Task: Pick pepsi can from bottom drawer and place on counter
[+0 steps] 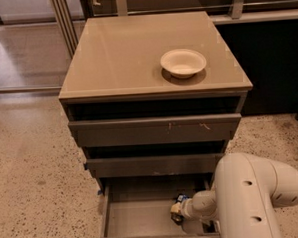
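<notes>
Reaching cream-white robot arm (248, 201): it is seen at the lower right and is bent down into the grey-brown bottom drawer (134, 217), a shallow rectangular tray which is pulled out.
Two-finger gripper (176, 213): it is held inside the bottom drawer, at the right side, low over the drawer floor. Only a small dark and yellowish shape is seen at the end of the arm; the gripper is shut, but it cannot be told if it is clamped on something.
Small blue metal pepsi can (182, 198): only a blue part is seen, just behind the gripper, inside the bottom drawer toward its right rear. Whether it is touched by the gripper cannot be told.
Bottom drawer: it is the lowest of three; its flat floor and low left wall are shown to the left of the gripper.
Smooth glossy tan-beige counter (120, 57): the square top of the cabinet is seen from above.
Cream round paper bowl (183, 62): it is placed upright on the right half of the counter, well apart from the pepsi can.
Two upper grey-brown drawers (154, 129): flat fronts are shown, with a dark gap above each.
Speckled terrazzo floor (37, 177): it is seen on both sides of the cabinet.
</notes>
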Robot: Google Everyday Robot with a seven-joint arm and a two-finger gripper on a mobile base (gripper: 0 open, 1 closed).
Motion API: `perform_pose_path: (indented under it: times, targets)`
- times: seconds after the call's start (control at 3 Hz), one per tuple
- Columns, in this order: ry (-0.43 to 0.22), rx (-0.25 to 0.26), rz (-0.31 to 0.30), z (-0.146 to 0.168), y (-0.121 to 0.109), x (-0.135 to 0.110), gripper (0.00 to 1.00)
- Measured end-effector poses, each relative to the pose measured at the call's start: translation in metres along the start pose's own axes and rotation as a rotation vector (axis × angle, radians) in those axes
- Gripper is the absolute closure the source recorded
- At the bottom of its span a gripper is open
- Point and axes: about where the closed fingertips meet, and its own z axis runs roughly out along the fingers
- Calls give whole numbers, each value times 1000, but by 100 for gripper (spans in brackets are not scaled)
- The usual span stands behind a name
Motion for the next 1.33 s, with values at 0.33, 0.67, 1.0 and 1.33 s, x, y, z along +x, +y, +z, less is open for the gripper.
perform_pose_path:
  times: [0.33,0.67,1.0,1.33]
  targets:
    - [45,-68,-41,-34,-4,2,100]
    - [61,-165,-90,-79,-15,-6,100]
    - [59,-276,-147,-129,-24,-12,100]
    - [126,-308,-165,-136,-26,10,100]
